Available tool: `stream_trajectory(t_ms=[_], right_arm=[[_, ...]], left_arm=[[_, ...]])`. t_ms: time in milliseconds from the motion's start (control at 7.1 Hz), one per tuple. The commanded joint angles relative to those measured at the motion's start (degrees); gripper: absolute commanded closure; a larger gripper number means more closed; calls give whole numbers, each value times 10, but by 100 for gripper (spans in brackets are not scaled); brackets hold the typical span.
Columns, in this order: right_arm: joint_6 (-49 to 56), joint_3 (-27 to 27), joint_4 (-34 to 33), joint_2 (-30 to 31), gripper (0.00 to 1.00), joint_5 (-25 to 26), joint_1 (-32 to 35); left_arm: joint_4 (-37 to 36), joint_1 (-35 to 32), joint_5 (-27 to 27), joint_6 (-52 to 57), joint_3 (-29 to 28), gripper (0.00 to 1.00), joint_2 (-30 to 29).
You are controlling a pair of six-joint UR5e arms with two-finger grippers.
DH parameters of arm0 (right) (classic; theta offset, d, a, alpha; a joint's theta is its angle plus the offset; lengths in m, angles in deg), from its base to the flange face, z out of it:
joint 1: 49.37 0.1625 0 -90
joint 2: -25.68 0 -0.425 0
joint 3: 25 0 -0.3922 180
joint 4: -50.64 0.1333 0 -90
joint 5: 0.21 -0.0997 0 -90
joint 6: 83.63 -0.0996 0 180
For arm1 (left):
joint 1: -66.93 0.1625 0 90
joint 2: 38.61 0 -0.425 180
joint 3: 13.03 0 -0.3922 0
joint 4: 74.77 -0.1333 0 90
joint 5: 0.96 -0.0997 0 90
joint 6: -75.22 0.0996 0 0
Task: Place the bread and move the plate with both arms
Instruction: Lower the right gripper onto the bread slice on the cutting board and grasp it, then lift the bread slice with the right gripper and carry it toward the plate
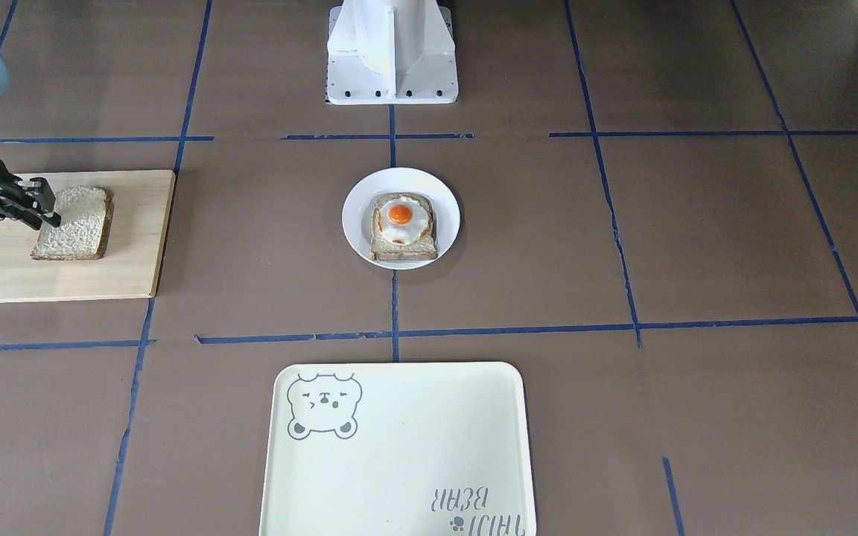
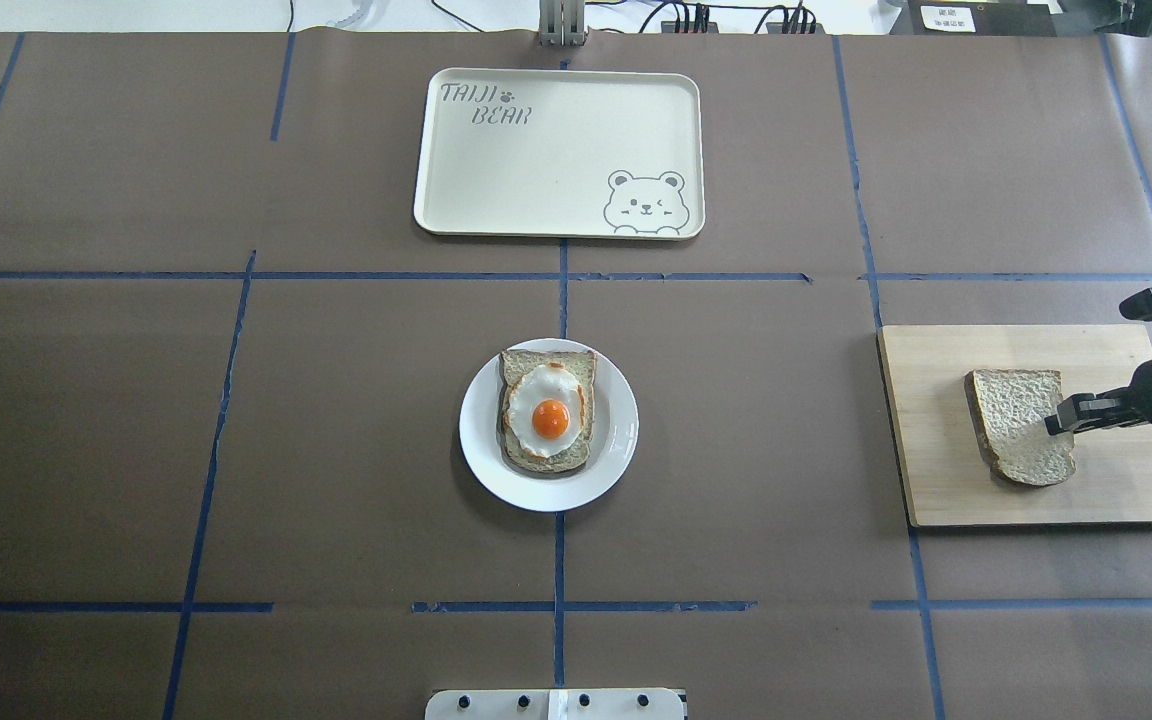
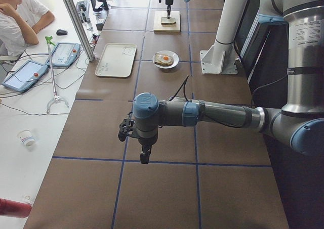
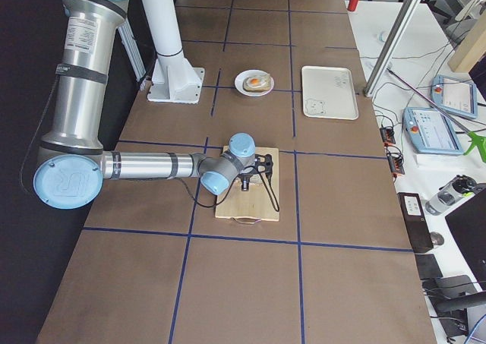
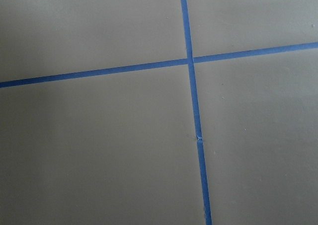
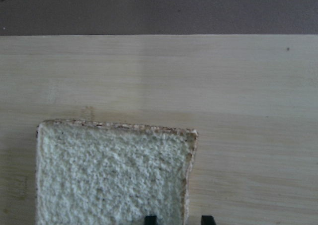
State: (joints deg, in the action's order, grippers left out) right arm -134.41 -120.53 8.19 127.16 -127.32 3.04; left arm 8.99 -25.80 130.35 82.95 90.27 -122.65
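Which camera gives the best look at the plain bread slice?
Overhead exterior: nearly the whole bread shows, crust included, on the wooden board. Front-facing shows it too, but flatter. The right wrist view crops it; the side views show it tiny or blocked by the right arm.

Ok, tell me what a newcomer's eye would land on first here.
The bright orange-yolked fried egg, sitting on a bread slice on the white plate at the table's centre, grabs the eye first. Next is the right gripper, closing, at the edge of a plain bread slice on the wooden board at the robot's right. The big cream bear tray lies beyond the plate, farthest from the robot.
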Motion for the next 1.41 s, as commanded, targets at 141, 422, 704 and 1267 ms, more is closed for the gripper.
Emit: stream_trajectory(t_ms=[141, 422, 704, 1267], right_arm=[[-5, -25, 1, 5, 100, -1, 1], [-6, -55, 14, 23, 100, -1, 3], [-8, -79, 49, 22, 100, -9, 2], [-147, -129, 47, -81, 100, -79, -11]], left_arm=[[0, -2, 0, 0, 1, 0, 1], [0, -2, 0, 0, 1, 0, 1], [0, -2, 0, 0, 2, 0, 1], [0, 0, 0, 0, 1, 0, 1]])
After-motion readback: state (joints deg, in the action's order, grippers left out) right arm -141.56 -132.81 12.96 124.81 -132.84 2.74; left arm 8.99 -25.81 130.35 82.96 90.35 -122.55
